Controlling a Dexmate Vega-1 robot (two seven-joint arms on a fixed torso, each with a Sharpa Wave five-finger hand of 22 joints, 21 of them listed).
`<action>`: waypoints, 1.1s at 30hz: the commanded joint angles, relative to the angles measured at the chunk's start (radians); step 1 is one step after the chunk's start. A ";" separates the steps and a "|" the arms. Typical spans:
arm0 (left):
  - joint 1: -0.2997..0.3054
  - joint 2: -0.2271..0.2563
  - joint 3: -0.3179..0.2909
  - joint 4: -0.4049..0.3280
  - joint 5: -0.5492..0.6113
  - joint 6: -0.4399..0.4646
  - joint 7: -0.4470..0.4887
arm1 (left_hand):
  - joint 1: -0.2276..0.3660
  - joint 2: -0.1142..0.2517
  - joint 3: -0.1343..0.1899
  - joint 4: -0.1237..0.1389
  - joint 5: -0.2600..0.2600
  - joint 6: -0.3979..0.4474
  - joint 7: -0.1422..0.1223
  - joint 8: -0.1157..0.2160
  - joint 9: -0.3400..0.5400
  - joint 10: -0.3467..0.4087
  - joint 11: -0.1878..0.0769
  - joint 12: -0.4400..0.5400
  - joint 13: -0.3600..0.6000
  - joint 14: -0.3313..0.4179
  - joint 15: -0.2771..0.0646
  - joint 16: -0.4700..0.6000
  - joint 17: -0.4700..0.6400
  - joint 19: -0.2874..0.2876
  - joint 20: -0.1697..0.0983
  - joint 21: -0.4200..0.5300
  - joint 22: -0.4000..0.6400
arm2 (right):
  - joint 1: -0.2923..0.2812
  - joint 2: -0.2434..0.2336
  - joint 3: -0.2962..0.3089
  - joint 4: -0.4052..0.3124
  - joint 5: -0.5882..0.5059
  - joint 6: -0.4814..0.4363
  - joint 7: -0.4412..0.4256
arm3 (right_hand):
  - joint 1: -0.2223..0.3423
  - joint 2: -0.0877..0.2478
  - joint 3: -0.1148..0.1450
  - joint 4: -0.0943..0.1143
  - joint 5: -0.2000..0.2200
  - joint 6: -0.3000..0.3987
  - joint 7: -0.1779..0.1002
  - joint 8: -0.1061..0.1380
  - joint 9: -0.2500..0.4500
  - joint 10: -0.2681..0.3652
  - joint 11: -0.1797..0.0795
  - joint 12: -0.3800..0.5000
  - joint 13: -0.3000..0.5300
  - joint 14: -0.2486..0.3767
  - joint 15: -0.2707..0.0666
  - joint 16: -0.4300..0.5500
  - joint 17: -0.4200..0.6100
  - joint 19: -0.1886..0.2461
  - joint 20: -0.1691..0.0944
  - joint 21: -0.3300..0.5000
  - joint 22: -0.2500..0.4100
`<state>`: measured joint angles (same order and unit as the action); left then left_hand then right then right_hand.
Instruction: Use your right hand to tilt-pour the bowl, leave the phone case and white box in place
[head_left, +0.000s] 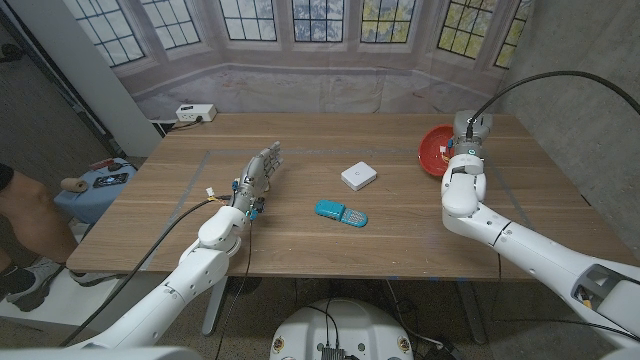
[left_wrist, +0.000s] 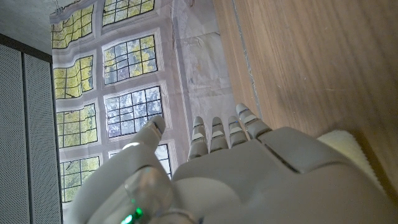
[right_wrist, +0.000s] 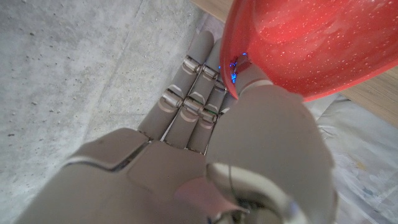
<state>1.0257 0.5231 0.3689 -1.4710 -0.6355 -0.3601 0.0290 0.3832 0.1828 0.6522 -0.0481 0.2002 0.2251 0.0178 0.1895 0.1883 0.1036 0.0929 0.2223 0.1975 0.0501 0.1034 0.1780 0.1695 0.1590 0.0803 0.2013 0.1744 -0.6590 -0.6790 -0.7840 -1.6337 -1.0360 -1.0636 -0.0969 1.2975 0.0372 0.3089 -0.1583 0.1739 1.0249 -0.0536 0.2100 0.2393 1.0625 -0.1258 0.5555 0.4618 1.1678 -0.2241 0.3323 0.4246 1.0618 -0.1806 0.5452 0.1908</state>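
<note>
Bowl (right_wrist: 298, 43) against right hand (right_wrist: 205, 149)

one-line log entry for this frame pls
right hand: holds red bowl, tilted | left hand: open | phone case, white box: untouched

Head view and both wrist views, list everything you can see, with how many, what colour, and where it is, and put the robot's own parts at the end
bowl: one, red, tipped up at the table's far right, at the right hand
white box: one, white, flat on the table just past its middle
phone case: one, teal, lying on the table nearer the robot than the white box
table: one, brown wood, spanning the head view
power strip: one, white, at the table's far left corner
person: one, a leg and a shoe at the picture's left edge
left hand: one, light grey, fingers straight, over the table's left half, holding nothing
right hand: one, light grey, against the bowl; the grip itself is not clear
</note>
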 joint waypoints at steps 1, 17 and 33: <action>0.004 -0.002 0.000 -0.003 -0.002 0.003 0.005 | 0.008 -0.001 0.000 -0.002 0.005 0.005 -0.001 0.004 0.005 0.009 -0.002 0.000 0.002 0.007 0.007 0.004 0.003 0.006 0.001 0.005 0.005 | 0.002 -0.006 0.033 -0.034 0.182 0.007 -0.060 | 0.006 -0.001 0.005 0.000 0.006 -0.005 -0.003 -0.003 0.006 0.010 -0.012 0.003 0.004 0.003 -0.017 -0.008 0.006 -0.003 0.000 0.011 0.002; -0.005 -0.004 0.007 0.000 0.000 0.012 0.002 | 0.010 0.000 -0.001 -0.003 0.005 0.006 -0.001 0.004 0.005 0.009 -0.004 -0.001 0.002 0.008 0.006 0.004 0.003 0.006 0.001 0.005 0.006 | -0.016 -0.039 0.140 -0.111 0.499 0.031 -0.094 | 0.005 0.000 0.004 0.000 0.006 -0.009 -0.001 -0.004 0.007 0.005 -0.017 -0.001 0.003 0.002 -0.017 -0.013 0.015 -0.013 -0.001 0.016 0.002; -0.015 -0.008 0.016 -0.002 0.006 0.028 0.010 | 0.010 0.000 -0.002 -0.003 0.005 0.006 -0.002 0.003 0.005 0.009 -0.002 -0.001 0.003 0.008 0.006 0.004 0.003 0.006 0.001 0.005 0.006 | -0.014 -0.088 0.184 -0.138 0.733 0.055 -0.126 | 0.006 0.001 0.004 0.000 0.006 -0.012 0.000 -0.005 0.008 0.003 -0.016 -0.001 0.006 -0.003 -0.017 -0.020 0.024 -0.021 -0.001 0.023 0.002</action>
<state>1.0157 0.5176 0.3795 -1.4712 -0.6340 -0.3423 0.0319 0.3832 0.1828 0.6522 -0.0481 0.2002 0.2250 0.0178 0.1895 0.1883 0.1036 0.0929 0.2223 0.1975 0.0500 0.1035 0.1780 0.1695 0.1590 0.0803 0.2013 0.1745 -0.6713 -0.7361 -0.6330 -1.7521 -0.4593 -1.0281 -0.2055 1.2945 0.0342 0.3088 -0.1583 0.1727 1.0142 -0.0537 0.2101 0.2440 1.0570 -0.1313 0.5501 0.4622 1.1653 -0.2266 0.3168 0.4432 1.0475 -0.1733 0.5642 0.1909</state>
